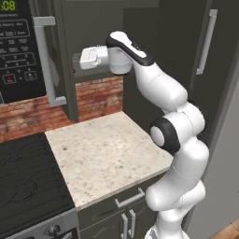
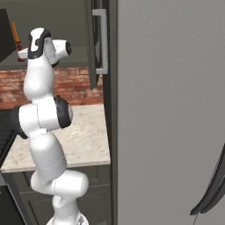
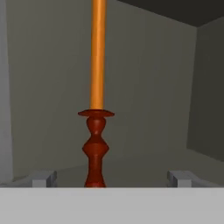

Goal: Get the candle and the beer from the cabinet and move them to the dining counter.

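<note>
the candle (image 3: 98, 57) stands upright inside the open cabinet (image 1: 65, 88), on its shelf floor, straight ahead of the gripper (image 3: 111, 178). the fingertips (image 3: 43, 178) sit wide apart, one on each side of the holder's foot and not touching it, so the hand is spread and holds nothing. in the right base view the candle (image 2: 16, 33) shows as a thin orange stick just past the arm's wrist.

it looks light and stiff, but tall and narrow on a small flared base, so it probably tips at a slight sideways knock. the orange taper is likely waxy, slick and easy to snap or pull out of its socket. the dark red turned holder seems the better place to pinch, at the narrow waist between its bulges, low down, where the shape would stop the fingers sliding.
</note>
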Robot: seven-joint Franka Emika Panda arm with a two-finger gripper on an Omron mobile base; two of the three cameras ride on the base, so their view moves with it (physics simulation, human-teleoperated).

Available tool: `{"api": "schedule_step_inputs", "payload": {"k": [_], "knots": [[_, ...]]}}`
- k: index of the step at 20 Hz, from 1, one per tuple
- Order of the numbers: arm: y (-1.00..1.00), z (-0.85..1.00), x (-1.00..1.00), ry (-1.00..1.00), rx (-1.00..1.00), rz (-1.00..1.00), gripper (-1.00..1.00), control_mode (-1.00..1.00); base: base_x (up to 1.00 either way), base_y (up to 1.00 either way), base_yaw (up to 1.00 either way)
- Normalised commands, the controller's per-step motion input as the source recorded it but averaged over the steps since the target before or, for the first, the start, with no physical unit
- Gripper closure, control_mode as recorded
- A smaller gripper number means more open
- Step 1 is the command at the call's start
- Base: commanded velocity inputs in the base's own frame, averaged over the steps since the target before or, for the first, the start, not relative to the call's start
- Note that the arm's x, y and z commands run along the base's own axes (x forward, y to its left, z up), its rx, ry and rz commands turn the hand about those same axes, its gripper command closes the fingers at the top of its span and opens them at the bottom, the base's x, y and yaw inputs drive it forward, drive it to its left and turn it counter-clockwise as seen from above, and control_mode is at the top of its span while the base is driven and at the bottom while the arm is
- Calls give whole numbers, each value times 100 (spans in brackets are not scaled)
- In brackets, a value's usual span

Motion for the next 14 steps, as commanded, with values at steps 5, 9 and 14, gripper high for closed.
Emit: {"api": "schedule_step_inputs", "payload": {"k": [5,9,14], "knots": [[14,-11,30,-2,0,5,-100,-100,0,0,0],[10,-7,28,-2,0,5,-100,-100,0,0,0],[11,-1,10,-1,0,5,-100,-100,0,0,0]]}}
